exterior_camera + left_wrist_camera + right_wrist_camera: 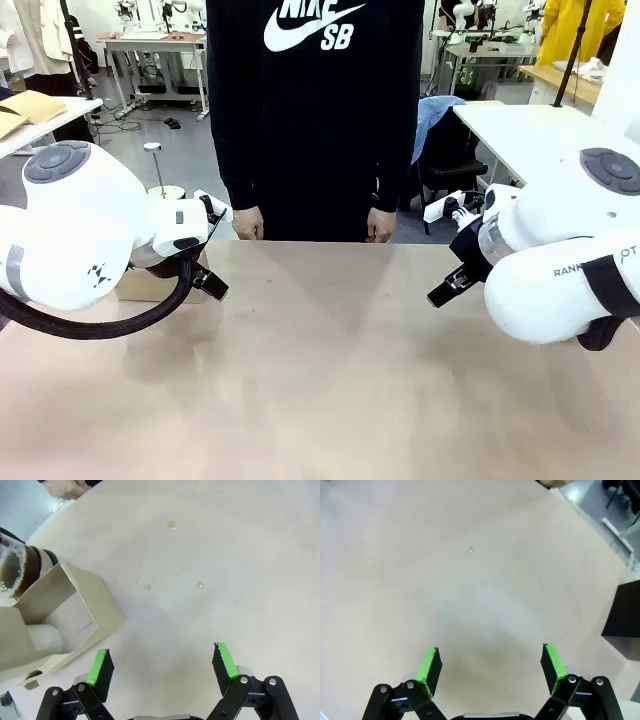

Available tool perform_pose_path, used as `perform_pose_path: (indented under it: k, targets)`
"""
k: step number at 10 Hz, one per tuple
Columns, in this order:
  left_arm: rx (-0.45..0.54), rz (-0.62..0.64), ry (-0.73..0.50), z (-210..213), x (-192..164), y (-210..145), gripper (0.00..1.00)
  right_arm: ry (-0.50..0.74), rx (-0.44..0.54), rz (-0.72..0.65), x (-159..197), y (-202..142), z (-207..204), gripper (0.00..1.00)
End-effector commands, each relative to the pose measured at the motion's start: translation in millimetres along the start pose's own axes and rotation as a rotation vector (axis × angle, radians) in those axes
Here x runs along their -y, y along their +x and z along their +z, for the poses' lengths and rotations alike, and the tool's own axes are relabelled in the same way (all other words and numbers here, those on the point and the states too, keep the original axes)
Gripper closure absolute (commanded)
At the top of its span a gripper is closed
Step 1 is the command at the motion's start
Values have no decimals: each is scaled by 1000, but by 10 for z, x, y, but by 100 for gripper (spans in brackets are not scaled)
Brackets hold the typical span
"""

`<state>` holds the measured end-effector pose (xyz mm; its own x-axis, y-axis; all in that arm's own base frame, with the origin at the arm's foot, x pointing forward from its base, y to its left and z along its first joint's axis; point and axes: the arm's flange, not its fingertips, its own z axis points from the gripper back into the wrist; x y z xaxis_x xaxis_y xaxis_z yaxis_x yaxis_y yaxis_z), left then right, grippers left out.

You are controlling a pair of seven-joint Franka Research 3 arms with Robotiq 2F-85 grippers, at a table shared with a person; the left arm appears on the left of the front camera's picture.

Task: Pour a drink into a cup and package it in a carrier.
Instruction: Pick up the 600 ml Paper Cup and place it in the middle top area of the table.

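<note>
One carrier of brown cardboard stands at the left side of the left wrist view. One of its compartments opens toward the camera and holds a single pale cylinder, perhaps a cup; what is in it cannot be told. Just behind the carrier, one round clear vessel, cut by the picture's edge, shows the dark brown drink through its side and a frothy ring at its mouth.

The left gripper hangs over the table with its two green-padded fingers spread wide and nothing between them. The carrier lies just beside the finger on the picture's left, outside the gap. In the front view the carrier sits half hidden behind the left arm, near the table's left side.

The right gripper, likewise spread and empty, hovers over bare tabletop, well apart from the carrier. Several small wet spots dot the table. One black box stands at the right edge of the right wrist view. One person stands at the far side, both hands at the table's edge.
</note>
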<state>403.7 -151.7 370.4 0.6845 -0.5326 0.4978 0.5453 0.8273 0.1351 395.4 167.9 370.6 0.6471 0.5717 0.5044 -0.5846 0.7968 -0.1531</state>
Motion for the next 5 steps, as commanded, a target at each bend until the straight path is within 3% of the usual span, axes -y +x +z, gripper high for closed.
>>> perform_pose_path:
  k: [1,5]
  targets:
    - [0,0,0,0,0,0,0,0,0,0,0,0,0,0]
    - [0,0,0,0,0,0,0,0,0,0,0,0,0,0]
